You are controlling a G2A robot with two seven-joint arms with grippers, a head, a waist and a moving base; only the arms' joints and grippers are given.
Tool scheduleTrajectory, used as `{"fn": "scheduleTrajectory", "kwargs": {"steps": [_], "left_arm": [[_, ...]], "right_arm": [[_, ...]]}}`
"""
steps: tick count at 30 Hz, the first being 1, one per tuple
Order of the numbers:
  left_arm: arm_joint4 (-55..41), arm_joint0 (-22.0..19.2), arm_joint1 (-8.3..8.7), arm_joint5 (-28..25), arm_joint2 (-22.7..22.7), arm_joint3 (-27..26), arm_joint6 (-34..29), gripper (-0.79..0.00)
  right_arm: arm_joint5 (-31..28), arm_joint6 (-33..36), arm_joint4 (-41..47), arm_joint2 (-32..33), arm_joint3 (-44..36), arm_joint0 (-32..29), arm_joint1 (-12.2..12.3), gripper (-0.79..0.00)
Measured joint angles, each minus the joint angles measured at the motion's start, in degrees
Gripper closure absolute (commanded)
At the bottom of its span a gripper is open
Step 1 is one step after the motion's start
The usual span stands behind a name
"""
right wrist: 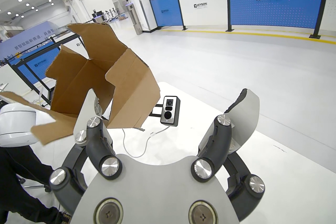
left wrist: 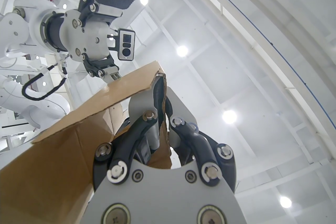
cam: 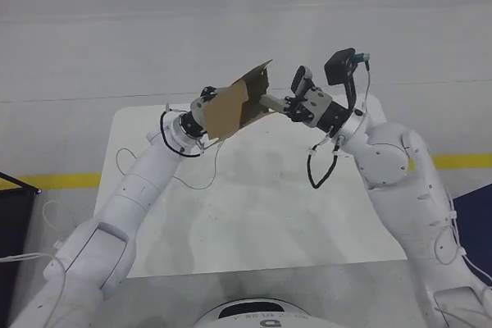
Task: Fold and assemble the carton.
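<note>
While the left gripper [left wrist: 164, 93] pinches one wall of the carton [cam: 242, 102] aloft over the table's [cam: 254, 205] far edge, we judge that the right gripper [cam: 284, 93], jaws spread with one finger just beside a flap, should press near the crease, not the tip. We note brown corrugated board, half-opened, flaps splayed, ragged at the pinched edge.

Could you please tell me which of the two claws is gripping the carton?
The left claw: it is shut on an edge of the carton, while the right claw is open.
</note>
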Motion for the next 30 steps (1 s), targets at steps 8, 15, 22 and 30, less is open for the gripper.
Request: {"fn": "scheduleTrajectory", "kwargs": {"steps": [8, 15, 22, 30], "left_arm": [[-0.81, -0.2, 0.24, -0.04, 0.3, 0.07, -0.04, 0.0], [-1.03, -0.27, 0.38, -0.35, 0.48, 0.59, -0.35, 0.0], [-1.29, -0.06, -0.09, -0.83, 0.97, 0.62, -0.83, 0.0], [-2.64, 0.07, -0.07, -1.46, 0.02, 1.33, -1.46, 0.0]], "right_arm": [[1.61, -0.67, -0.36, 0.21, 1.59, 1.79, -0.21, -0.785], [3.31, 0.2, -0.68, 1.78, 0.57, 0.84, 0.0, -0.785], [2.5, 1.64, 1.02, 0.25, 3.66, 4.35, -0.39, -0.785], [2.47, -3.7, -0.26, 8.5, 1.33, 0.43, 0.58, -0.785]]}}
